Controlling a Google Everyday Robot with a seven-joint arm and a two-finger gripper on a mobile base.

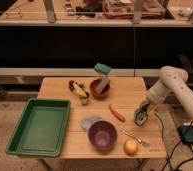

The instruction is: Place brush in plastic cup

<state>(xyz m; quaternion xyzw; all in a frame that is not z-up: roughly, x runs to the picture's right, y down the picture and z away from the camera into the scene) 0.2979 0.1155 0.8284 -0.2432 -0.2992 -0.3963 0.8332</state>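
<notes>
Here the fingers [141, 114] hang low over the table's [135, 92] right edge, beside the carrot [117, 113]; their spread cannot be told.

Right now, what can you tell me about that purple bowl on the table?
The purple bowl is round, plain and looks like plastic. It sits upright and seems empty near the table's front edge, beside the green tray. A pale blue object touches its back rim. The gripper hangs off to its right, apart from it.

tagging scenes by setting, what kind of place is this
Probably a robotics lab or workshop. A small wooden table holds staged props like a purple bowl and a green tray, cables trail on the floor, and the claw hangs at the table's right edge.
</notes>
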